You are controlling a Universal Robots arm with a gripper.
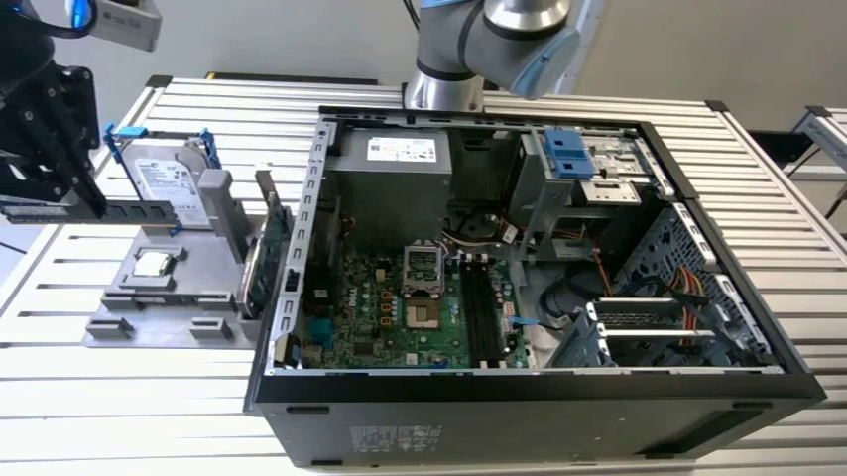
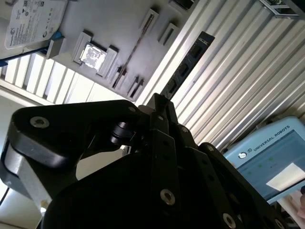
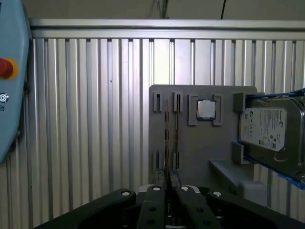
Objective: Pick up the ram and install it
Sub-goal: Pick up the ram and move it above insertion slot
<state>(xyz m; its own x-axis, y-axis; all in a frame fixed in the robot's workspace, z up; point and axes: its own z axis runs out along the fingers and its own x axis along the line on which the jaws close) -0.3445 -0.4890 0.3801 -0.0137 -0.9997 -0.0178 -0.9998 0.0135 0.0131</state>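
Ram (image 1: 99, 210) sits clamped in the end effector (image 3: 168, 188), held clear of the grey holder (image 1: 173, 307) above the desk (image 1: 119, 397), at the exterior view's left. We judge pickup done and install outstanding: the black slots (image 1: 479, 307) in the open computer case (image 1: 530, 416) look empty.
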